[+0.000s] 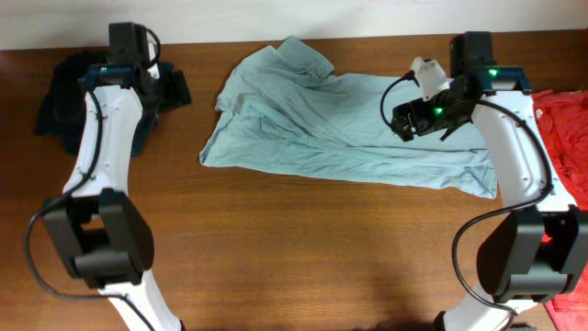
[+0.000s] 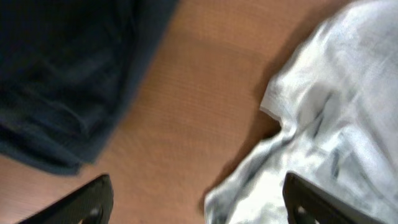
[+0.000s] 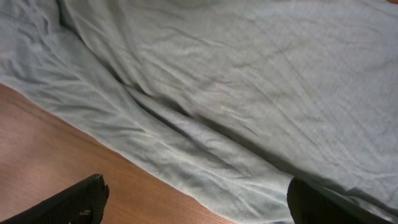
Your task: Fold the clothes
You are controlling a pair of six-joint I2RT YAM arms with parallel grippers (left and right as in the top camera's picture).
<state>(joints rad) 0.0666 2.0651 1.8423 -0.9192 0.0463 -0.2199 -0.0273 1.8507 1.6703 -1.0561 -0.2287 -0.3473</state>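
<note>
lying crumpled, the grey-teal t-shirt (image 1: 340,129) runs long left-to-right; right gripper (image 3: 198,198) hovers over its right end, left gripper (image 2: 198,198) off its left edge, both wide and empty.

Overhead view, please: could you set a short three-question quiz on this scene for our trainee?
1. True or false: the grey-teal T-shirt is already folded into a neat square.
2. Which item lies on the table beside the left arm? A. dark navy garment B. yellow towel C. white sock
3. How do the jaws of the right end effector stand, open or shut?

Key
1. False: it lies spread out and creased.
2. A.
3. Open, over the T-shirt, holding nothing.
</note>
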